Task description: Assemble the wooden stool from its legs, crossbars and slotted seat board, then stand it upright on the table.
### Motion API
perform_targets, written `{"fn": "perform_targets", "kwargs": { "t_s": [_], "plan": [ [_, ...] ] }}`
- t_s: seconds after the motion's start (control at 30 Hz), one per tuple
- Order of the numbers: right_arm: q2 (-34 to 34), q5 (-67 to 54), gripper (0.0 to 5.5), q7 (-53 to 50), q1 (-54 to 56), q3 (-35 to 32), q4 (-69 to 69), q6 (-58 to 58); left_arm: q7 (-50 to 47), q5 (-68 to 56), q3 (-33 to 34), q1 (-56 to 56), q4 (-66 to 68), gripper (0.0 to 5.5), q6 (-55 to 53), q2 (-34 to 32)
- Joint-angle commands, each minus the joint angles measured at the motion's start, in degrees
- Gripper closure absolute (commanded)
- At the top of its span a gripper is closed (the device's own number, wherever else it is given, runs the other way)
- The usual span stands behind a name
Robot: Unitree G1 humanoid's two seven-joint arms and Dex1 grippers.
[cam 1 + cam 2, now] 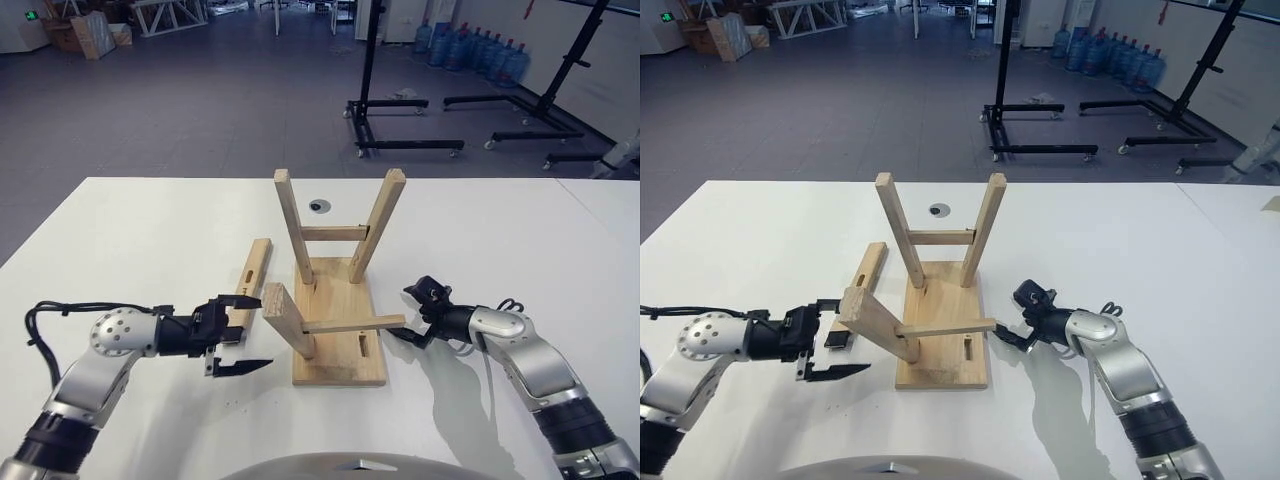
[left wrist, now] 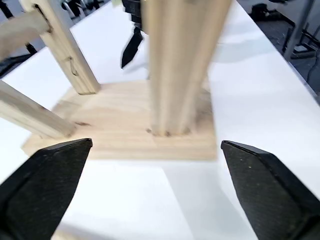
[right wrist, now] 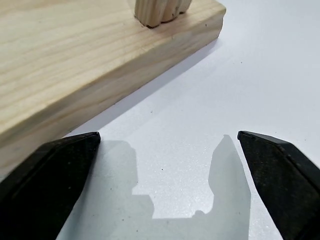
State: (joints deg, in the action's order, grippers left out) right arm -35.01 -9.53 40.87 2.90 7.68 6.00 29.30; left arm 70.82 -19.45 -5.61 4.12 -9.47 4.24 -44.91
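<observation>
Pale, unvarnished wood for the seat board [image 1: 335,295]: matt, with straight grain plain on the face and the edges sanded smooth and slightly rounded. Same raw light wood for the three standing legs [image 1: 294,228], the two crossbars [image 1: 332,233] and the loose leg [image 1: 254,272] lying at ten o'clock from the board, all dull, with fine lengthwise grain lines. Smooth white table [image 1: 150,230], near matt, with only a faint sheen. Matt black fingers, plastic by the look, on the left gripper [image 2: 156,144] and the right gripper [image 3: 168,135], their surface faintly grainy.
</observation>
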Motion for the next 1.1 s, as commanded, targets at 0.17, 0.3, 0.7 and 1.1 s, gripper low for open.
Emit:
{"fn": "perform_targets", "kwargs": {
  "t_s": [0.17, 0.3, 0.7, 1.1],
  "plan": [
    [-0.17, -0.46, 0.42, -3.9, -4.44, -6.38, 2.55, 0.0, -19.41, -5.37, 12.37, -6.71, -8.05, 0.12, -28.44, -2.55],
    [0.71, -0.51, 0.42, -5.7, -5.36, -8.09, 3.4, 0.35, -36.25, -7.05, 11.38, -12.13, -14.65, 0.12, -50.94, 3.96],
    [5.15, 0.42, 0.42, -7.91, -5.06, -4.88, 3.68, 0.14, -64.86, -0.13, 11.36, -14.55, -20.94, 0.12, -87.86, 26.26],
    [4.75, 0.45, 0.42, -7.45, -4.55, -4.01, 3.26, -0.01, -66.59, 3.52, 6.39, -10.05, -18.67, 0.12, -86.25, 28.77]
  ]
}}
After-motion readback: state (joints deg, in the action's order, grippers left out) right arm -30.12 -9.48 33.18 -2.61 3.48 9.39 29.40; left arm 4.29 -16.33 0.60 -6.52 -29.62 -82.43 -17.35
